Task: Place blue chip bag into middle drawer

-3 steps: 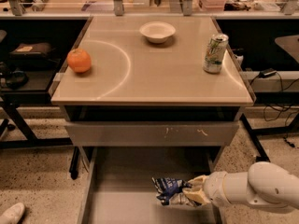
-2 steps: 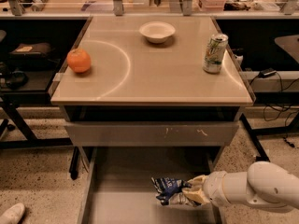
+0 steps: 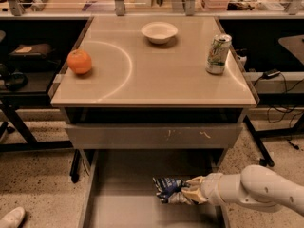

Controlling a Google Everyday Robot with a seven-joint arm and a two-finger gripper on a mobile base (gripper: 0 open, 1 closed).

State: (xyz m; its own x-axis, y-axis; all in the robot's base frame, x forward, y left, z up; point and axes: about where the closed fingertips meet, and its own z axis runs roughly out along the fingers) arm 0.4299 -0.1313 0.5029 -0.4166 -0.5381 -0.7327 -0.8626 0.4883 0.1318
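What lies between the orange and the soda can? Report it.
Camera view: only bare tabletop between orange and soda can; the bowl sits farther back. The gripper holds the blue chip bag over the middle drawer.

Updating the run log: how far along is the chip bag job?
Done: the middle drawer is pulled open, and the blue chip bag is inside its outline, right of centre. In hand: the tool, low at the drawer's right side, is clamped on the bag; I cannot tell whether the bag touches the floor. Left: release the bag and withdraw the arm.
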